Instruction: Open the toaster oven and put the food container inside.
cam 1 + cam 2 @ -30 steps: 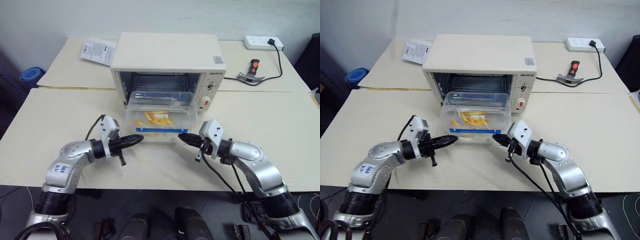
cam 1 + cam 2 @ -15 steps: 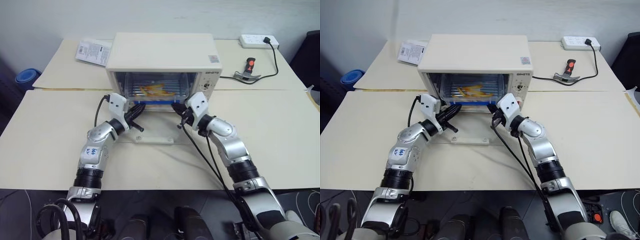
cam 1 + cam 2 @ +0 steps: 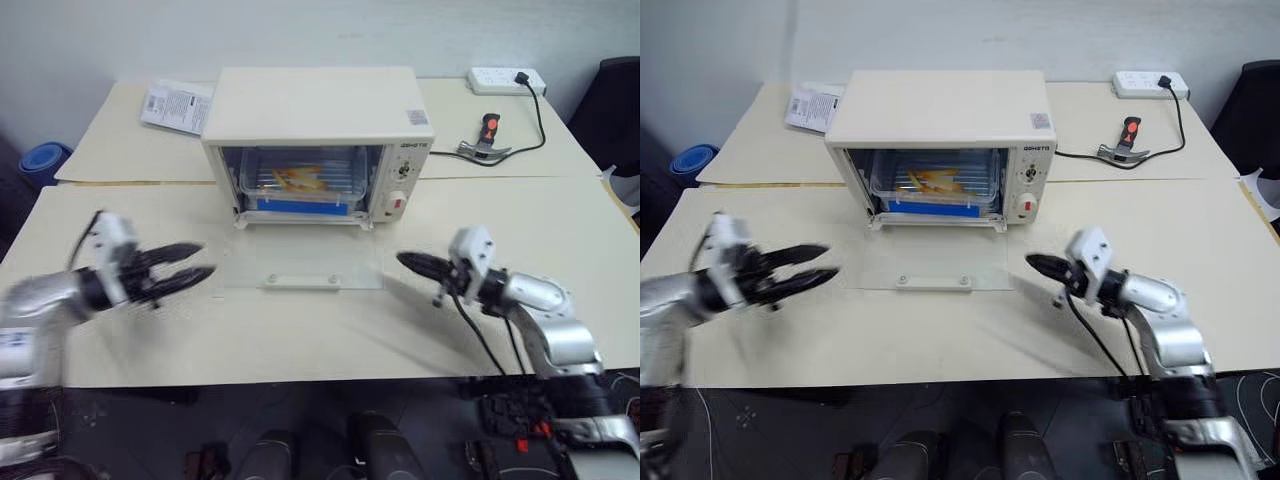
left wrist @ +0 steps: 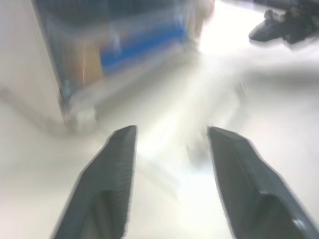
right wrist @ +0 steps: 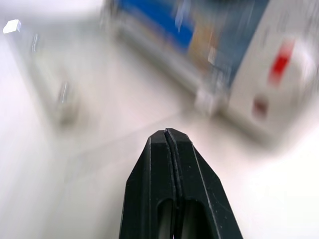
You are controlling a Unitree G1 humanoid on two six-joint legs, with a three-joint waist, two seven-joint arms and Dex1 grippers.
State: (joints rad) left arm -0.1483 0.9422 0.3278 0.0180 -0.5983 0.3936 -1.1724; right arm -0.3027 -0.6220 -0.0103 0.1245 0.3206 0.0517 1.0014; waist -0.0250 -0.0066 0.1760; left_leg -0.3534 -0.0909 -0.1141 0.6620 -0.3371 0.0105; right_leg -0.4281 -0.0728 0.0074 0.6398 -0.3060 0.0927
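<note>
Food container [image 3: 298, 183] sits inside the toaster oven [image 3: 318, 135], upper centre of frame, on the rack; blue clip edge faces out, fries visible through the clear wall. Glass door [image 3: 300, 266] is dropped flat on the tabletop [image 3: 300, 330] in front of the oven, fully open.

Left gripper [image 3: 180, 270] at left-middle of frame, jaws apart, empty, well clear of the door edge. Right gripper [image 3: 415, 265] at right-middle, jaws together, empty, just past the door's right edge. Neither touches the oven or the container.

Judgement: placement looks done. Risks from here:

- The container's front edge looks close to the oven mouth. If it overhangs the rack, it could tip out or catch if the door gets closed. I can't tell how deep it sits.
- The door is clear glass, lying flat and hard to see. Either arm swinging back toward centre low could clip its edge or handle [image 3: 300, 281] and shove the oven.
- The right gripper is nearest the door's corner and the knob panel [image 3: 402, 180], so an inward sweep could hit the knobs or the red button.
- The cable trailing from the right wrist [image 3: 485, 340] could snag on the tabletop's edge.
- The plastic box in the oven will melt if the oven gets switched on.
</note>
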